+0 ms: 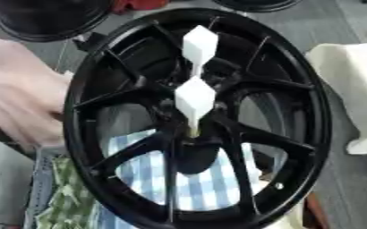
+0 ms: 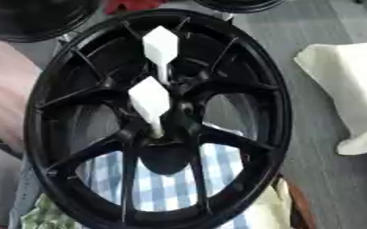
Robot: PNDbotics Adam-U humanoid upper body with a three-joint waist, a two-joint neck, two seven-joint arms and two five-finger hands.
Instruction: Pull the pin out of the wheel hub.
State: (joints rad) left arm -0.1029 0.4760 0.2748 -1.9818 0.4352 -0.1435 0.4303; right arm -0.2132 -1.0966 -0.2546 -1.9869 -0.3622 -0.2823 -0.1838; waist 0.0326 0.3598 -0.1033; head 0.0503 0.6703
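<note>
No hand was seen, so finger state could not be told; 2 white pins (image 1: 194, 100) (image 1: 200, 44) stood in the black wheel hub (image 1: 190, 129), best drawn straight out.

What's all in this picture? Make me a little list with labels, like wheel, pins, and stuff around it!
wheel: big black spoked wheel hub, filling most of the view
pins: two white pins with diamond-shaped heads, both standing in the centre of the wheel, one behind the other
under wheel: blue-and-white checked cloth, seen through the spokes
beside wheel: cream cloth at the right, pink cloth at the left
robot hand: none visible
</note>
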